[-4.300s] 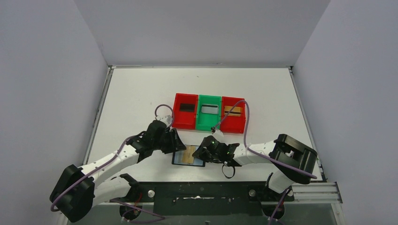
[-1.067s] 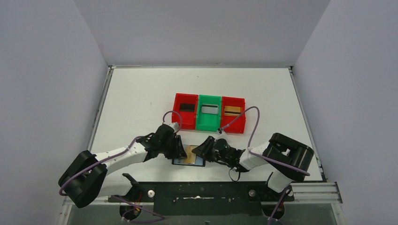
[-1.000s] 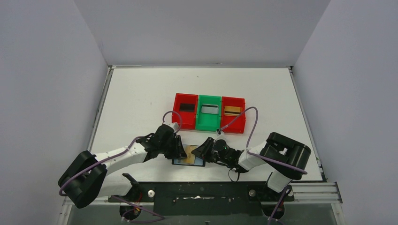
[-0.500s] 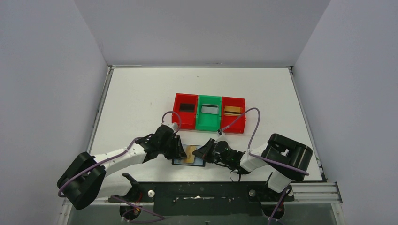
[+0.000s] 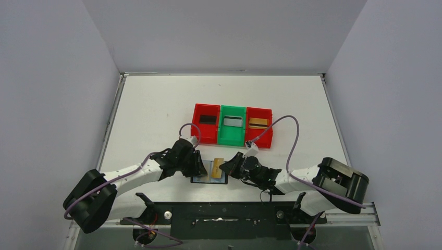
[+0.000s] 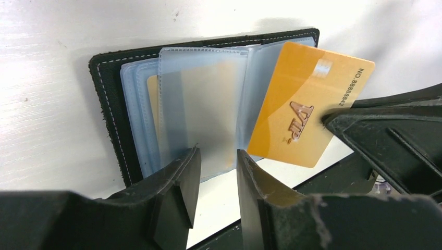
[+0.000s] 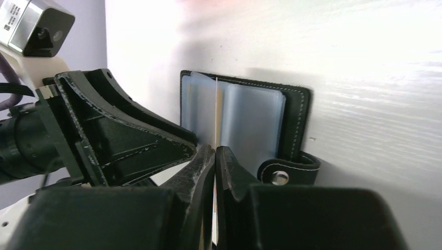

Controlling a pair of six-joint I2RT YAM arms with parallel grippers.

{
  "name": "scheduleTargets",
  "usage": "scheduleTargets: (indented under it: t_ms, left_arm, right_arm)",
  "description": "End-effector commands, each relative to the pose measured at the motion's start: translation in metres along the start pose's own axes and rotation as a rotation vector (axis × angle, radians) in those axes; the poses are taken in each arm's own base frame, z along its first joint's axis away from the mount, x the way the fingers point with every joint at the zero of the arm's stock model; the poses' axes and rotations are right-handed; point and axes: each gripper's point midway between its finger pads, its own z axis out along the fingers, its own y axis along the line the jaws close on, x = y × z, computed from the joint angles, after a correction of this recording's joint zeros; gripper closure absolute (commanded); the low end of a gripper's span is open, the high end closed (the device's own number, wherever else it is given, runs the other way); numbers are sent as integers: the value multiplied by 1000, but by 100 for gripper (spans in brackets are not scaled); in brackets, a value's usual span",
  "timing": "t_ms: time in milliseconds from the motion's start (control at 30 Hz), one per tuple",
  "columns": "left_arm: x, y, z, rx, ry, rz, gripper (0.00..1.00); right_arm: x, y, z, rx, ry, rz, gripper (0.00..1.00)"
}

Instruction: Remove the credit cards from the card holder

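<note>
One gold card nearly free — more left.
Right tool pinched it beside the open card holder on the desk; left tool stood narrow at its edge — second card seemingly sat sleeved.

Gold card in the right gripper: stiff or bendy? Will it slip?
Probably stiff: the card looks flat and unbent though the right gripper pinches only one edge. Likely light: edge-on in the right wrist view it is a hairline. Its face looks glossy, so it may pivot or slip in the grip.
</note>
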Motion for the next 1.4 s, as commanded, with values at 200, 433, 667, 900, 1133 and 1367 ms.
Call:
scheduleTargets:
  t_ms: [200,433,667,900,1133,1367]
  left_arm:
    - [-27,-26,-16,80,-107,34,55]
    - [-54,-38,-47,88,-232,66,43]
    - [-92,-33,-96,21,-442,98,33]
    - [-123,-18,-162,-39,-735,113,11]
    - [-125,5,-187,-95,-867,137,10]
    - [-135,5,-196,-129,-928,230,9]
  right_arm:
    - [-21,33,-1,-19,-148,-237,100]
    - [-24,55,-11,-16,-222,-362,100]
    - [-32,56,-24,-22,-285,-412,100]
    - [-47,69,-38,-6,-326,-577,100]
    - [-92,78,-72,70,-468,-731,100]
    - [-145,67,-114,257,-583,-815,100]
